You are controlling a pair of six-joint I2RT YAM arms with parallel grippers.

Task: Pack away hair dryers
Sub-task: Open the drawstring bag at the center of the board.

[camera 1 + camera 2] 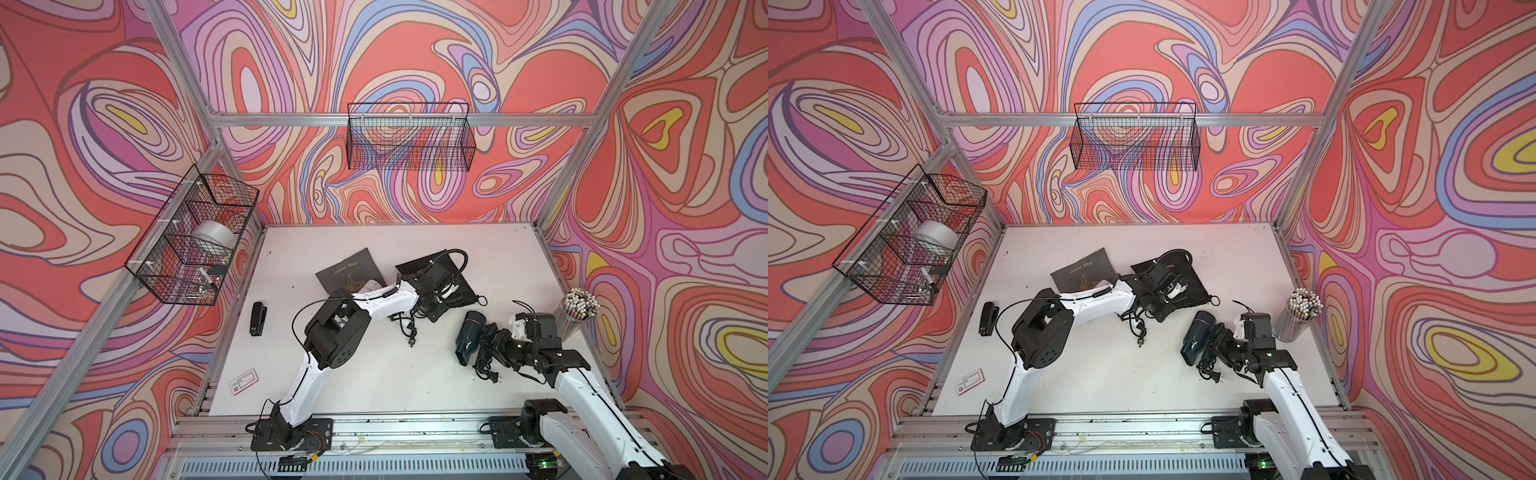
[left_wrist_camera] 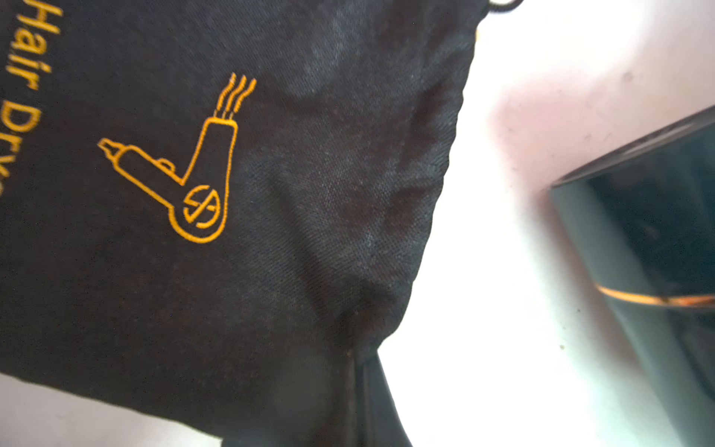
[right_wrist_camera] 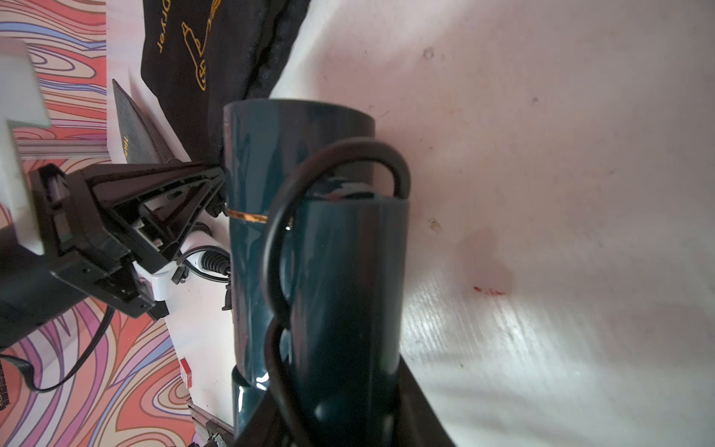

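Top view, lower ctr of frame: white table [image 1: 374, 386] w/ two robot arms reaching in from the bottom edge.

**R arm:** the R end effector [image 3: 336, 402] is clamped on the handle of the dark teal dryer [image 1: 468, 334]. The handle is folded against the barrel. The dryer lies at lower right, one barrel end near the black pouch [image 1: 467, 291] just above it. Its cord [image 1: 484, 368] is bundled below. Gripping by the handle prob. leaves the barrel free to slide into a bag.

**L arm:** the L end effector [image 3: 215, 174] sits at frame ctr, tips pressed together on the black pouch's edge. In the L wrist view the cloth puckers toward lower ctr, which fits a pinch. Likely reason: to lift one lip so the mouth gapes for the dryer.

**Other items:**
- Grey pouch [image 1: 349, 274] lies flat, up and left of ctr, partly hidden by the L arm.
- White dryer [image 3: 193, 249] shows only as a sliver w/ its cord root, beneath the L end effector in the R wrist view.
- A plug [image 1: 411, 341], prob. the white dryer's, lies on the table at ctr.

Neither dryer is bagged yet.
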